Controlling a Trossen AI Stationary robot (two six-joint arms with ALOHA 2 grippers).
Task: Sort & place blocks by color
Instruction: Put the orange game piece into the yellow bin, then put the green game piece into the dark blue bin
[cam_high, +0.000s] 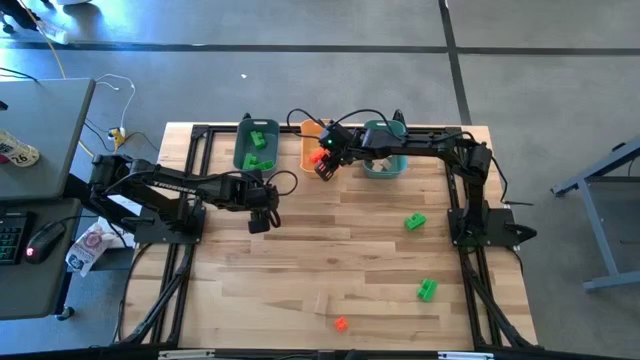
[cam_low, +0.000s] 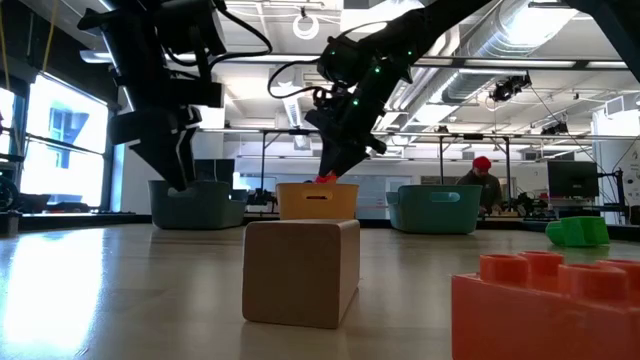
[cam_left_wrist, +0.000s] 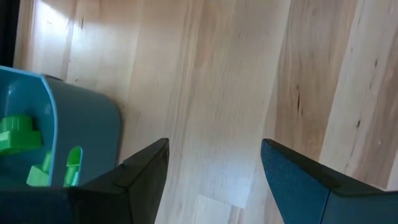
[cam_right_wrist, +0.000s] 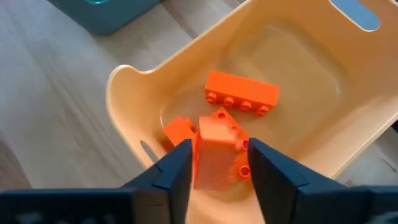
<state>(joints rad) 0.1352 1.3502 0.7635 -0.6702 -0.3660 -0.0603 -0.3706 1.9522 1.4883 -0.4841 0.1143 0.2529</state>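
The right gripper (cam_right_wrist: 217, 163) holds a red-orange block (cam_right_wrist: 214, 152) between its jaws over the orange bin (cam_right_wrist: 298, 93), because red ones go there. The left gripper (cam_left_wrist: 214, 162) waits over the counter (cam_high: 340, 250), jaws open.

Overhead, tabletop-level, two close wrist views

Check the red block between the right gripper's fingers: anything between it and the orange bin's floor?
Nothing visible blocks it. The red-orange block at the right gripper hangs over the orange bin, with other red blocks beside the drop spot.
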